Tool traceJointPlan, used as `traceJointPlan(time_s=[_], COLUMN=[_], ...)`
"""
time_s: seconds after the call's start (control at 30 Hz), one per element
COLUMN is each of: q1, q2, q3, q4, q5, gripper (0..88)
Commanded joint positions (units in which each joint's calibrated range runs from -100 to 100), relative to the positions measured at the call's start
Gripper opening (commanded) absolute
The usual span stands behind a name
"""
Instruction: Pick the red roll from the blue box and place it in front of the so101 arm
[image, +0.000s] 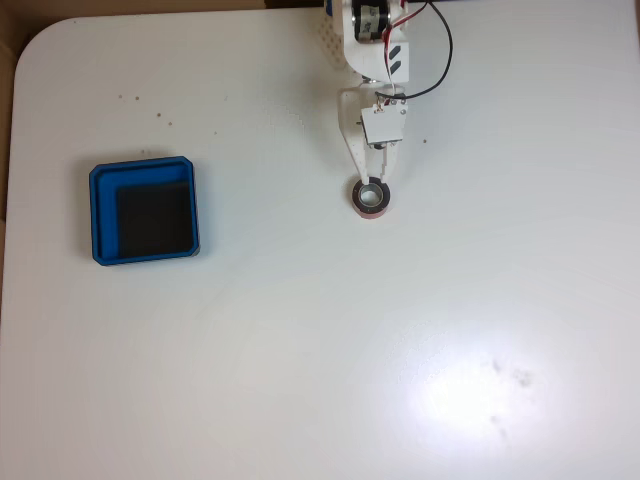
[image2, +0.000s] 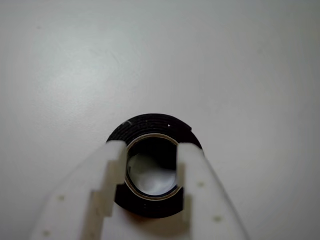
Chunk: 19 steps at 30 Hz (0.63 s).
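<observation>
The red roll lies flat on the white table just below the so101 arm in the fixed view. My gripper points down at it, its tips at the roll's upper edge. In the wrist view the roll looks dark with a pale inner core. My gripper is nearly closed, its two white fingers about a hole's width apart and lying over the ring's left and right walls. Whether they touch the roll I cannot tell. The blue box sits far to the left, its black floor bare.
The white table has a rounded corner at the top left and a bright glare patch at the lower right. Small dark specks dot the surface above the box. Red and black wires loop beside the arm.
</observation>
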Motion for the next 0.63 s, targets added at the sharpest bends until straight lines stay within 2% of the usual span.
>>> traceJointPlan(time_s=[0.0, 0.6], q1=[0.4, 0.3], q2=[-2.8, -2.9], q3=[0.9, 0.9], q4=[-0.6, -0.6], q5=[0.1, 0.0], gripper=[2.7, 2.2])
